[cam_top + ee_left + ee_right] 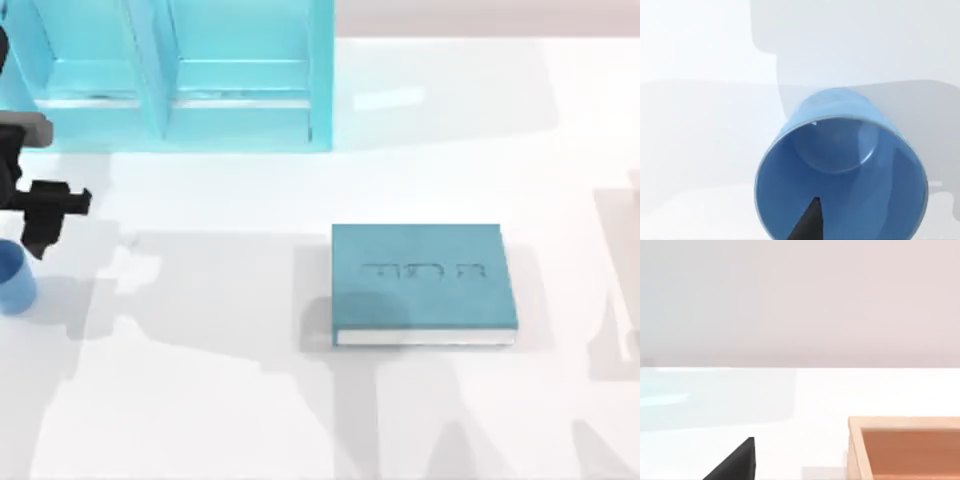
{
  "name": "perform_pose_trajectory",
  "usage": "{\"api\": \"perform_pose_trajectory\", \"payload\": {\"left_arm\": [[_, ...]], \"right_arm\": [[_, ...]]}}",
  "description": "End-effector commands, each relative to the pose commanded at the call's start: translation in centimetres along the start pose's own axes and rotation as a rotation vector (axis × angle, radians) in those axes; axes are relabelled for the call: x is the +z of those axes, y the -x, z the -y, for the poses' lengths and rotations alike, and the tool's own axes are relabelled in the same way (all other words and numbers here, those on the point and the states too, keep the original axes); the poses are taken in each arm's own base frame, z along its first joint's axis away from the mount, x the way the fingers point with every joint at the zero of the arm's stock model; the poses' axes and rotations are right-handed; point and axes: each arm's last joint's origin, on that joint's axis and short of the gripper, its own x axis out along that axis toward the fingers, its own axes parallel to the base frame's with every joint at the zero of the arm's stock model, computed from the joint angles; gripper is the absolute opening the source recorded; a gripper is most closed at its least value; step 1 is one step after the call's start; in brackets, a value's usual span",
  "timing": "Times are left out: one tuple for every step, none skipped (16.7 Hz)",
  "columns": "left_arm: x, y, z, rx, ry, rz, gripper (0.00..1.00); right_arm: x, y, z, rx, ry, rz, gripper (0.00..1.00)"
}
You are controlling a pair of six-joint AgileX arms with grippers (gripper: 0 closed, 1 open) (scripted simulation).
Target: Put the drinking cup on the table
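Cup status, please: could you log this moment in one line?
cup: upright on table, left edge | left gripper: above cup | book: centre-right

Drinking cup [840,175] smooth glossy plastic; table [200,400] matt white; book [420,275] matt cover; tray [905,445] wood-like.

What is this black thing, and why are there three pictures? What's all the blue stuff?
The black thing is a robot arm. Its left gripper, like a hand with two fingers, is at the table's left edge, right above a small blue cup. One picture looks down from above. The other two come from cameras on the robot's wrists. The left wrist camera looks straight into the cup, with one black finger poking inside it. I cannot tell if the cup is being squeezed. Also on the white table are a teal book and a light-blue shelf at the back. The right wrist camera sees a brown wooden box.
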Motion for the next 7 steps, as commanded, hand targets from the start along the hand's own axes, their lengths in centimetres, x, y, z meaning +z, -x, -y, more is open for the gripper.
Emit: {"api": "perform_pose_trajectory", "payload": {"left_arm": [[0.00,0.00,0.00,0.000,0.000,0.000,0.98],[0.00,0.00,0.00,0.000,0.000,0.000,1.00],[0.00,0.00,0.00,0.000,0.000,0.000,1.00],[0.00,0.00,0.00,0.000,0.000,0.000,1.00],[0.00,0.00,0.00,0.000,0.000,0.000,1.00],[0.00,0.00,0.00,0.000,0.000,0.000,1.00],[0.00,0.00,0.00,0.000,0.000,0.000,1.00]], "right_arm": [[0.00,0.00,0.00,0.000,0.000,0.000,1.00],[0.00,0.00,0.00,0.000,0.000,0.000,1.00],[0.00,0.00,0.00,0.000,0.000,0.000,1.00],[0.00,0.00,0.00,0.000,0.000,0.000,1.00],[0.00,0.00,0.00,0.000,0.000,0.000,1.00],[0.00,0.00,0.00,0.000,0.000,0.000,1.00],[0.00,0.00,0.00,0.000,0.000,0.000,1.00]]}}
